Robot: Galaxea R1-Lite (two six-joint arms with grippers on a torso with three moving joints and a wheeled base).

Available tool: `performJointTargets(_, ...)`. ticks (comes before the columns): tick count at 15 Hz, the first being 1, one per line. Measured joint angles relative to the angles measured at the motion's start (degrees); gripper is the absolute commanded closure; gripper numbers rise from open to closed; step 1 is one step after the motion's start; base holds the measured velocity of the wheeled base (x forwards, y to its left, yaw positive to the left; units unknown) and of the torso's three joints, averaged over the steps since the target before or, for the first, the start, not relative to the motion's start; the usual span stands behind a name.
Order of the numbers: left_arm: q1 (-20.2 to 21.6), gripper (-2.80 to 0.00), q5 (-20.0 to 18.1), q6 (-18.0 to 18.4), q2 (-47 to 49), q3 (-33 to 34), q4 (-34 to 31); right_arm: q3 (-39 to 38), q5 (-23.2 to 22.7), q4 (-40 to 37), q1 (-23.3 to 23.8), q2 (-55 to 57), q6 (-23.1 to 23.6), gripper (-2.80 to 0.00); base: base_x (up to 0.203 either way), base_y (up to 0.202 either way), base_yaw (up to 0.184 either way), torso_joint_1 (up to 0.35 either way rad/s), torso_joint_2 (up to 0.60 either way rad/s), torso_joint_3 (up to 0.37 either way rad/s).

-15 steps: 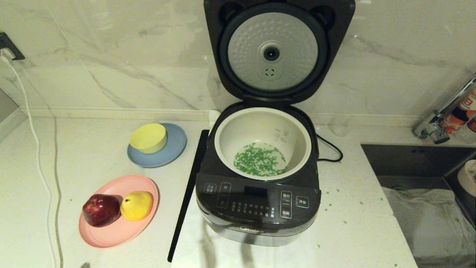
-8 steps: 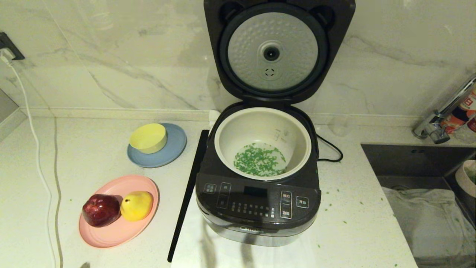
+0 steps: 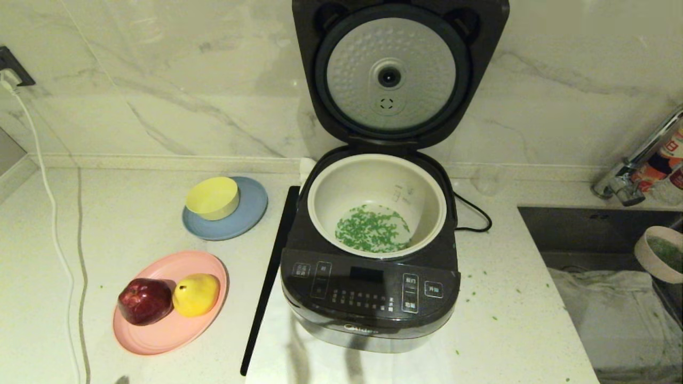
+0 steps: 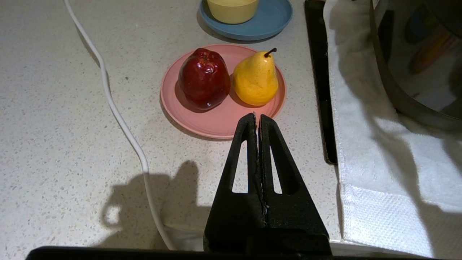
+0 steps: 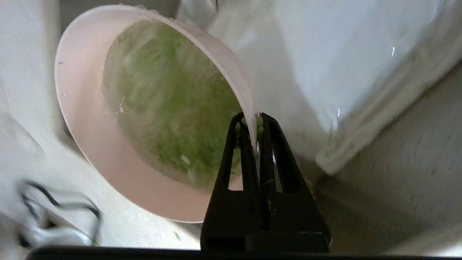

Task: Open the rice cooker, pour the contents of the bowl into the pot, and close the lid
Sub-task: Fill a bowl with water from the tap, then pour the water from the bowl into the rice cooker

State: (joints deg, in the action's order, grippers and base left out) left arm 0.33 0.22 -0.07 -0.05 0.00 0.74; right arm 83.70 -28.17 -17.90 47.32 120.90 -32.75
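Note:
The dark rice cooker (image 3: pixel 368 304) stands mid-counter with its lid (image 3: pixel 392 74) swung upright, silver dimpled plate facing me. Its off-white pot (image 3: pixel 341 186) holds green bits (image 3: pixel 372 230) on the bottom. At the far right edge of the head view, over the sink, the pale pink bowl (image 3: pixel 657 253) hangs in the air with green contents (image 5: pixel 169 108) inside. My right gripper (image 5: pixel 252 117) is shut on the bowl's (image 5: pixel 86 144) rim. My left gripper (image 4: pixel 257 116) is shut and empty, high over the counter near the pink plate.
A pink plate (image 3: pixel 165 333) with a red apple (image 3: pixel 145 300) and yellow pear (image 3: pixel 196 294) lies front left. Behind it a yellow bowl (image 3: pixel 212 198) sits on a blue plate (image 3: pixel 251 213). A black strip (image 3: pixel 269 277) and white cable (image 3: pixel 53 224) cross the counter. Sink (image 3: pixel 587 234) and tap (image 3: pixel 635 165) stand right.
The pink bowl has moved leftward into the head view from the right edge, over the sink. Cooker, pot and left gripper are unmoved.

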Motion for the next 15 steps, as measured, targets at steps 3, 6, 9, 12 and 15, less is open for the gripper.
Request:
performJointTargets(3, 0.0, 0.00, 0.0, 0.0, 0.0, 0.0, 0.0, -6.4, 2.2, -0.1, -4.1, -4.5, 2.8, 0.00, 0.000, 0.000, 0.000, 0.000, 0.00, 0.000)
performJointTargets(6, 0.0, 0.00, 0.0, 0.0, 0.0, 0.0, 0.0, -12.0, 2.7, -0.4, -9.2, -10.7, 3.2, 0.00, 0.000, 0.000, 0.000, 0.000, 0.00, 0.000)
performJointTargets(9, 0.0, 0.00, 0.0, 0.0, 0.0, 0.0, 0.0, -14.4, 2.8, -5.1, -15.5, -17.7, 3.0, 0.00, 0.000, 0.000, 0.000, 0.000, 0.00, 0.000)
performJointTargets(12, 0.0, 0.00, 0.0, 0.0, 0.0, 0.0, 0.0, -14.3, 2.9, -12.0, -22.7, -24.0, 3.0, 0.00, 0.000, 0.000, 0.000, 0.000, 0.00, 0.000)
performJointTargets(15, 0.0, 0.00, 0.0, 0.0, 0.0, 0.0, 0.0, -13.0, 5.2, -16.8, -30.9, -28.8, 2.8, 0.00, 0.000, 0.000, 0.000, 0.000, 0.00, 0.000)
